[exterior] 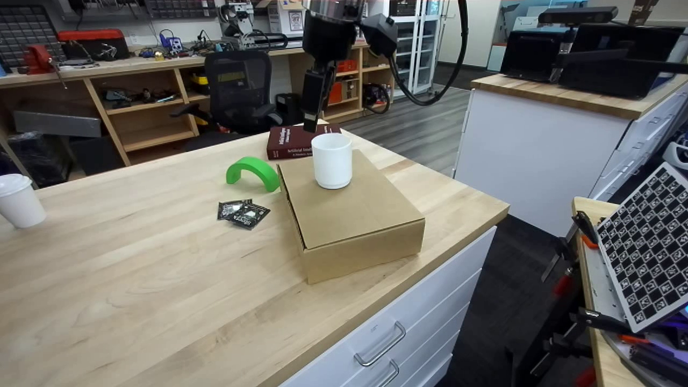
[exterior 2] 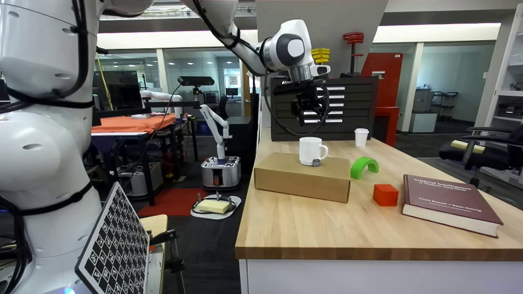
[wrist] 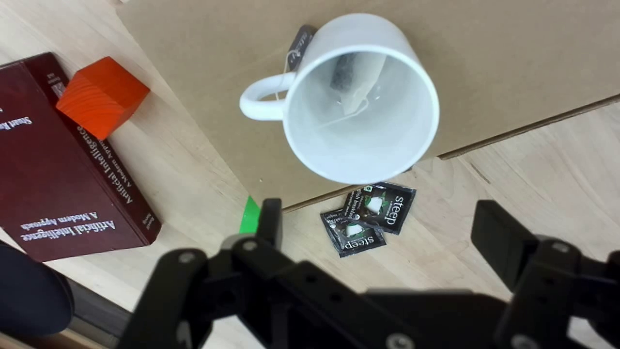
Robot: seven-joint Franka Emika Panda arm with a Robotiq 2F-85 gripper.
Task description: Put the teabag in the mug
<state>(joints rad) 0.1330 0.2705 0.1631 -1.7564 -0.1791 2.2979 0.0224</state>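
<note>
The white mug (exterior: 332,162) stands upright on a cardboard box, also seen in an exterior view (exterior 2: 310,151) and the wrist view (wrist: 368,145). The teabag (wrist: 365,75) lies inside the mug. Its string runs over the rim by the handle, and its dark tag (wrist: 300,47) hangs outside against the mug; the tag also shows in an exterior view (exterior 2: 316,163). My gripper (wrist: 386,232) is open with nothing between its fingers. It is above the mug and apart from it in both exterior views (exterior: 312,122) (exterior 2: 304,116).
The mug's cardboard box (exterior: 360,215) sits near the table edge. Two black tea packets (wrist: 380,206) lie beside it. A green arch (exterior 2: 363,166), a red cube (exterior 2: 385,194) and a thick maroon book (exterior 2: 449,202) are close by. A white paper cup (exterior: 20,201) stands farther off.
</note>
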